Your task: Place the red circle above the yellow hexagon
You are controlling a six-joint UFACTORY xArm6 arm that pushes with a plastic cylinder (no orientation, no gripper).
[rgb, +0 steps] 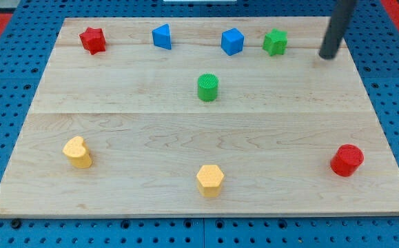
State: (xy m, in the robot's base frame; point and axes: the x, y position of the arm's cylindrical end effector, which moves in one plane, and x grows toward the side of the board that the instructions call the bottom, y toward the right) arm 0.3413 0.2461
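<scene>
The red circle (346, 160) sits near the wooden board's right edge, low in the view. The yellow hexagon (210, 180) lies at the bottom centre, well to the red circle's left. My tip (328, 55) moves over the board near the view's top right, far above the red circle and to the right of the green star (275, 42). It touches no block.
A red star (92, 40), a blue block (161, 36), a blue cube (232, 41) line the top of the board (116, 89). A green cylinder (207, 87) stands mid-board. A yellow heart-shaped block (78, 151) sits at the lower left.
</scene>
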